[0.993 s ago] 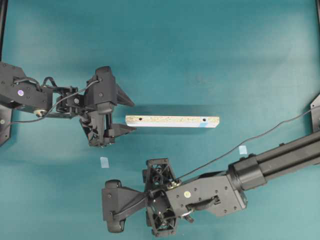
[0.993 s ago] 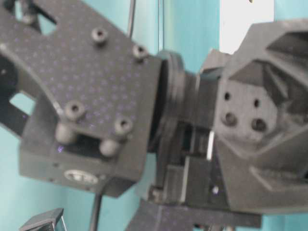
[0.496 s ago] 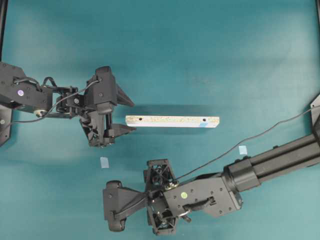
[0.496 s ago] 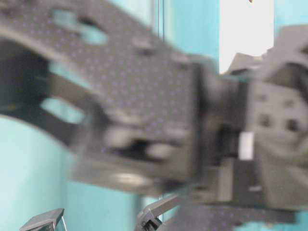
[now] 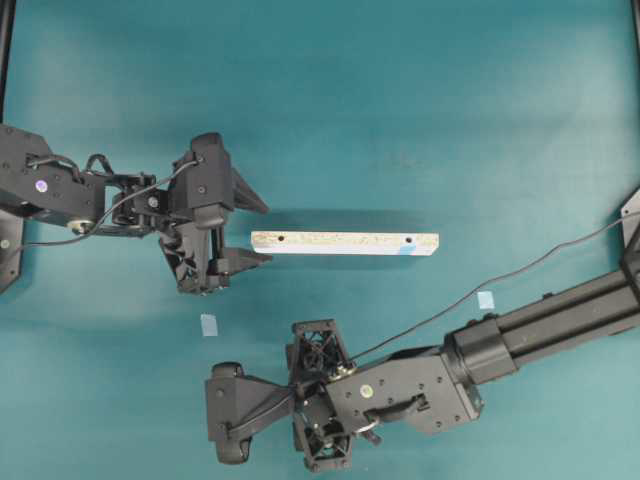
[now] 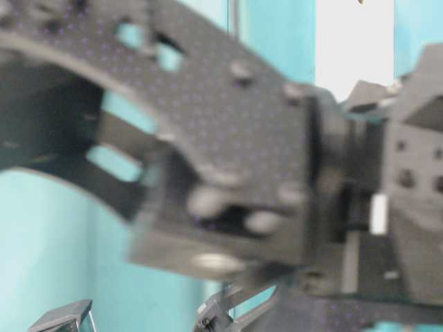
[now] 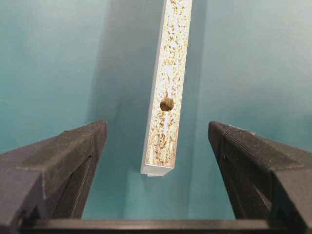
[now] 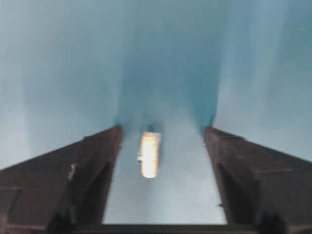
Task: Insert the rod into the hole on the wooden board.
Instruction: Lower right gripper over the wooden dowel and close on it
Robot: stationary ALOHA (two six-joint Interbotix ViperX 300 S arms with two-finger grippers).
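Right gripper (image 8: 161,141) is straddling the rod (image 8: 149,154) with jaws spread (not touching), left gripper (image 7: 158,161) is gaping beside the wooden board (image 7: 168,83).

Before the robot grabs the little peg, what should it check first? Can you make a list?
1. The rod lies between the right gripper's fingers: ok.
2. Right jaws open, with space on both sides of the rod: ok.
3. Fingers touching the rod: no, though the right wrist view is blurred.
4. Wooden board lies flat on the table, nothing on it: ok.
5. The hole by the blue mark is uncovered: ok.
6. Left gripper open, board's near end between its fingers, not gripped: ok.
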